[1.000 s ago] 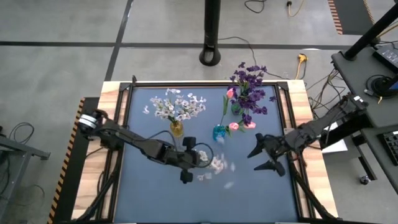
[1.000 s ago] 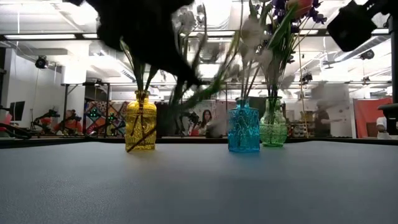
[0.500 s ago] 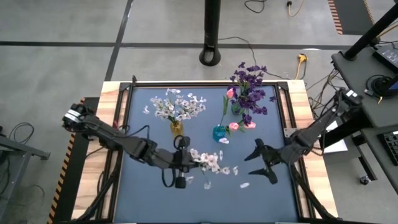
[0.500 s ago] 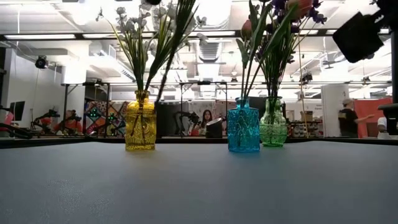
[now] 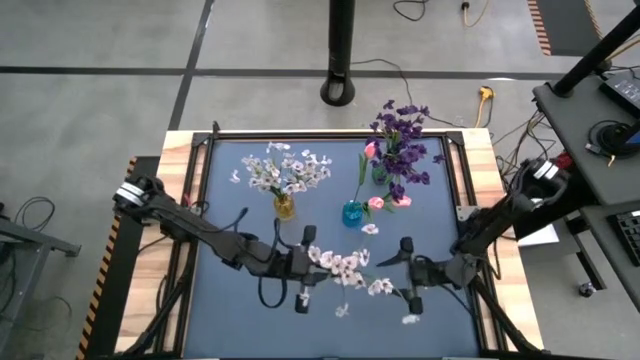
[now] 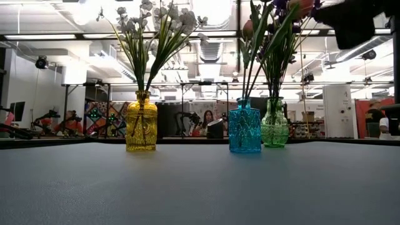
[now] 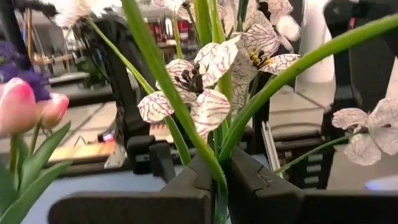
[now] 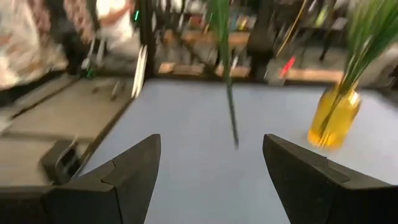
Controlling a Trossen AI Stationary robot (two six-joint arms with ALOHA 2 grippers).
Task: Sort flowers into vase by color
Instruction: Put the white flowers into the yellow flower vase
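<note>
My left gripper (image 5: pixel 301 270) is over the table's near middle, shut on a white, purple-veined blossom spray (image 5: pixel 345 265). Its blossoms (image 7: pixel 205 81) stretch toward my right gripper (image 5: pixel 409 272), which is open at the spray's far tip. In the right wrist view a green stem (image 8: pixel 227 81) hangs ahead of the open fingers, apart from them. White sprays stand in the yellow vase (image 6: pixel 142 122), pink tulips in the blue vase (image 6: pixel 244 127), and dark purple sprays in the green vase (image 6: pixel 274 123). My left gripper pinches the spray's green stems (image 7: pixel 217 177) between its two fingers, below the blossoms. The spray is lifted clear of the table and reaches out past the fingertips toward the table's right.
The three vases stand in the table's far half: yellow (image 5: pixel 285 207), blue (image 5: pixel 352 213), green (image 5: pixel 380 175). Bare grey table top (image 5: pixel 250 325) lies near and to the left. A black pole base (image 5: pixel 340 90) stands beyond the far edge.
My left gripper has risen out of the low view with the spray and drifted toward the near edge. My right gripper has moved left and toward the near edge, closing on the spray's blossoms, still open.
</note>
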